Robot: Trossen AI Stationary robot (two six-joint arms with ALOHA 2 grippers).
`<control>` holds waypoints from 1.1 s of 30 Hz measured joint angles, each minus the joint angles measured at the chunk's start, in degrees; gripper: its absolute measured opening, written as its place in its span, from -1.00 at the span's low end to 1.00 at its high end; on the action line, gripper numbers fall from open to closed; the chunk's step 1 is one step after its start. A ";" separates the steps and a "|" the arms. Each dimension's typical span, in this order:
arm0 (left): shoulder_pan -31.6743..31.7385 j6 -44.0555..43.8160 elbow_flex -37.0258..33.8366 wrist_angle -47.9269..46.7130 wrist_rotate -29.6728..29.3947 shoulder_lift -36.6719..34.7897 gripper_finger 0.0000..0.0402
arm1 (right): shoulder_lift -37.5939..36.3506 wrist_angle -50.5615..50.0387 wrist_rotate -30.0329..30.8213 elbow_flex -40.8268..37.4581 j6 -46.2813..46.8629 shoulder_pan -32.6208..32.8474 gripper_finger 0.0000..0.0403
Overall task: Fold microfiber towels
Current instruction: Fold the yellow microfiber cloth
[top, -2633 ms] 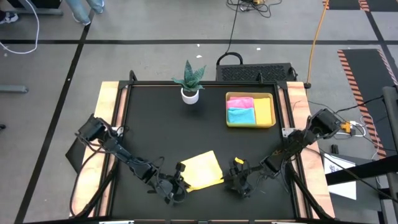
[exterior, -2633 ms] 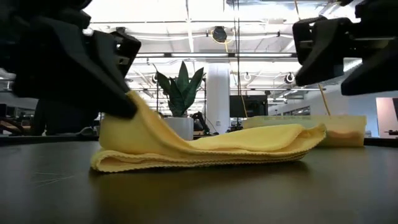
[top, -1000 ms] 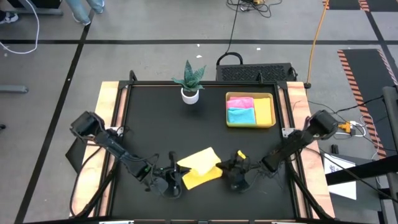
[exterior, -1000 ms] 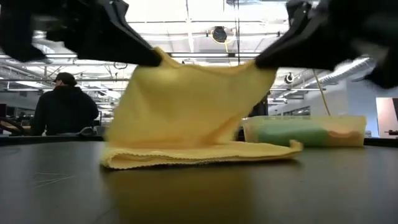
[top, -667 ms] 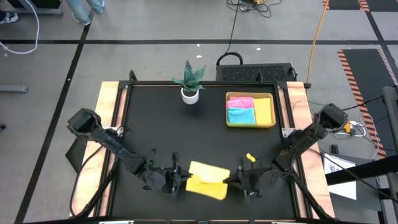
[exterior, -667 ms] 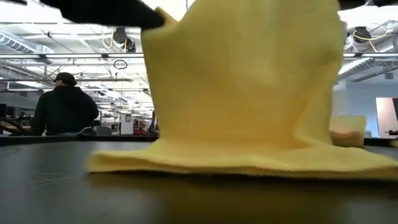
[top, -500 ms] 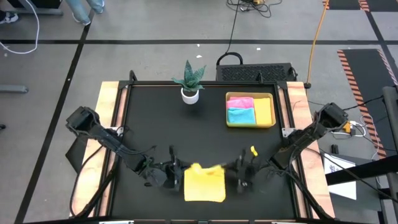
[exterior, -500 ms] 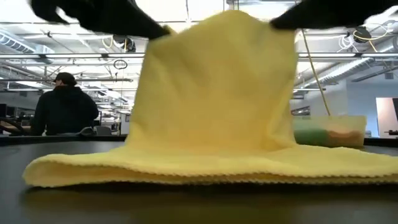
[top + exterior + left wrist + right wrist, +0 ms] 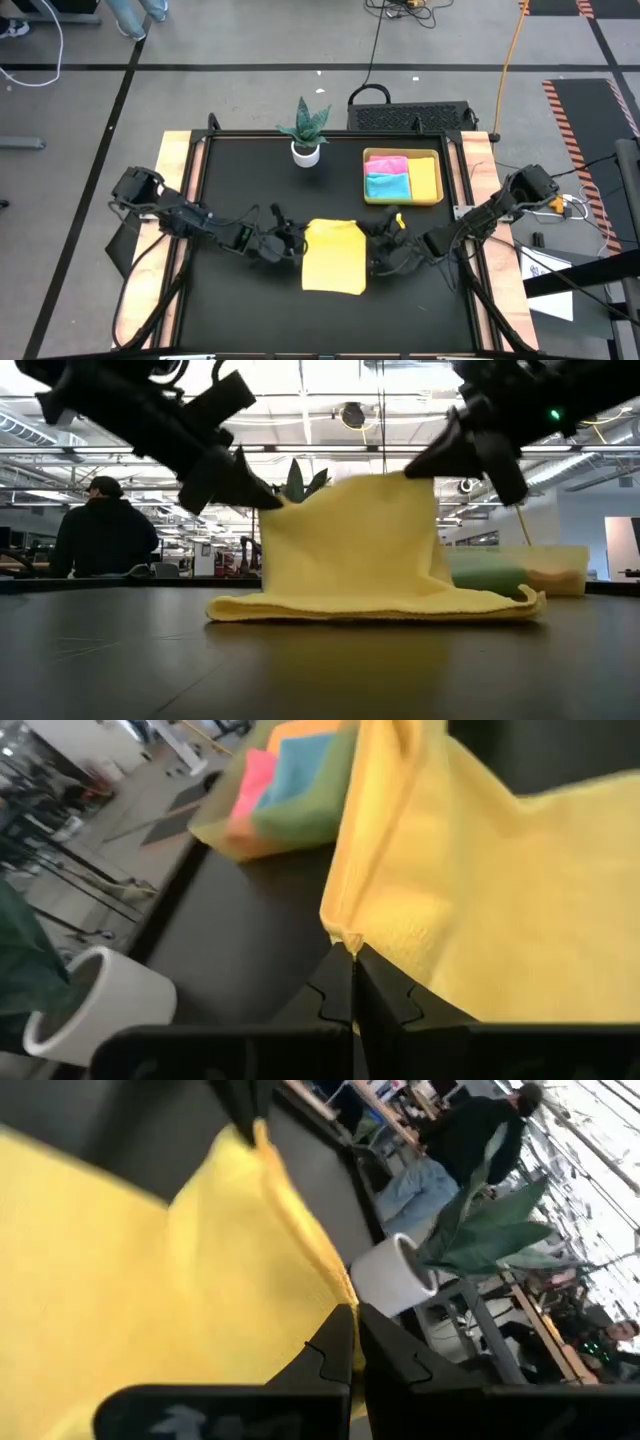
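The left end effector (image 9: 291, 242) and right end effector (image 9: 375, 243) are each clamped on a far corner of the soft yellow microfiber towel (image 9: 333, 256), lifting that edge above the black table (image 9: 250, 190); its near part lies mid-table.

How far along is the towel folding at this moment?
Done: pink towel, light blue towel and another yellow towel lie folded in the yellow-green tray.

In hand: the left gripper and right gripper, fingers shut, each pinch a far corner of the yellow towel, lifting that edge while the rest lies on the table.

Left: laying the fold down and stowing it.
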 joint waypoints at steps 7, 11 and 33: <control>-2.27 -0.25 -3.50 4.11 6.18 -0.22 -0.98 | 0.00 0.48 -14.49 -4.79 4.38 2.32 -1.00; -4.20 -1.57 -3.79 4.40 14.64 -0.22 -0.96 | 0.00 2.61 -26.83 -6.76 10.85 3.19 -1.00; -10.90 -8.25 -3.80 3.64 24.18 0.02 -0.91 | 4.86 11.81 -41.38 -8.88 19.83 3.15 -1.00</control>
